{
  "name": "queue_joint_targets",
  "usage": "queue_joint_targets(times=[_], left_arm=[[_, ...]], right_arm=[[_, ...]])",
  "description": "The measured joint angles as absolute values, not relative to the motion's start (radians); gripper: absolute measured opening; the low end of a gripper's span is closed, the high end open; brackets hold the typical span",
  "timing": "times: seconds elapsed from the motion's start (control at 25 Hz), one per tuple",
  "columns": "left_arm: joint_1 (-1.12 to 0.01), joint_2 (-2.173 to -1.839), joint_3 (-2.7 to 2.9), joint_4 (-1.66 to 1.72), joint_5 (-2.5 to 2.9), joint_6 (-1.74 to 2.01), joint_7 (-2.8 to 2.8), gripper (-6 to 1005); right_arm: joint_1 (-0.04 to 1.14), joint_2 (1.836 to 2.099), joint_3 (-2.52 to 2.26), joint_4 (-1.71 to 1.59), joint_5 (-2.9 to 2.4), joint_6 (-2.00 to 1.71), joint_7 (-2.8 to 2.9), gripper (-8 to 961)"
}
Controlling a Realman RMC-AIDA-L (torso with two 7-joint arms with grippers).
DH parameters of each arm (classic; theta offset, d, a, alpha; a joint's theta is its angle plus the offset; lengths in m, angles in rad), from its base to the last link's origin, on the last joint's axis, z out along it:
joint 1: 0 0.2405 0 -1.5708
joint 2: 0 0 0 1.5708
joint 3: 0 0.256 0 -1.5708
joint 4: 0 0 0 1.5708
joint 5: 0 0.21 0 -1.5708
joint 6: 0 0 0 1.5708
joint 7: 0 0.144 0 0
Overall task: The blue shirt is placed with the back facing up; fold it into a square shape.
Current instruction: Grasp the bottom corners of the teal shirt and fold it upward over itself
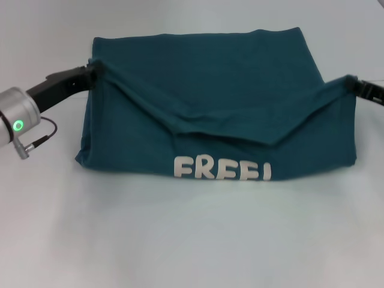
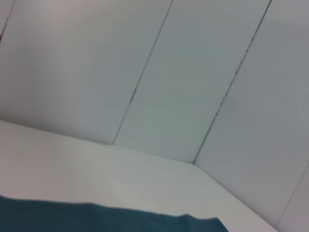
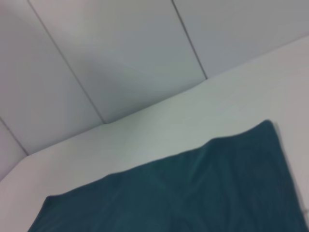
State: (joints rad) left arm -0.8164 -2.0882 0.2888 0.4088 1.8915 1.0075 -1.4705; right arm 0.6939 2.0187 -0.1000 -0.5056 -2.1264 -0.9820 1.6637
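Note:
The blue shirt [image 1: 216,102] lies on the white table, partly folded, with white lettering [image 1: 222,169] showing along its near edge. My left gripper [image 1: 95,65] is shut on the shirt's left edge and holds it lifted. My right gripper [image 1: 350,81] is shut on the shirt's right edge, also lifted. The raised fabric sags into a V between them. The shirt also shows in the left wrist view [image 2: 111,220] and the right wrist view [image 3: 193,193]. Neither wrist view shows its own fingers.
The white table [image 1: 192,240] stretches in front of and around the shirt. A pale panelled wall [image 2: 193,72] stands behind the table's far edge. My left arm's silver wrist with a green light [image 1: 18,125] is at the left.

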Motion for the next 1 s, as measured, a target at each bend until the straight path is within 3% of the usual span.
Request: queue_joint_targets(times=[0.36,0.72,1.0], left_arm=[[-0.868,-2.084,0.288,0.383,1.828,0.891,-1.392,16],[-0.868,-2.095,0.283,0.292,1.701,0.783,-1.227,16],[-0.865,-2.125,0.283,0.283,1.66,0.747,-1.149,16]], right_arm=[[0.729,1.997,-0.22,-0.502,-2.034,-0.835,1.679,41],[0.751,2.002,-0.278,-0.436,-1.977,-0.676,1.636,42],[0.772,2.015,-0.285,-0.358,-1.895,-0.577,1.523,43]])
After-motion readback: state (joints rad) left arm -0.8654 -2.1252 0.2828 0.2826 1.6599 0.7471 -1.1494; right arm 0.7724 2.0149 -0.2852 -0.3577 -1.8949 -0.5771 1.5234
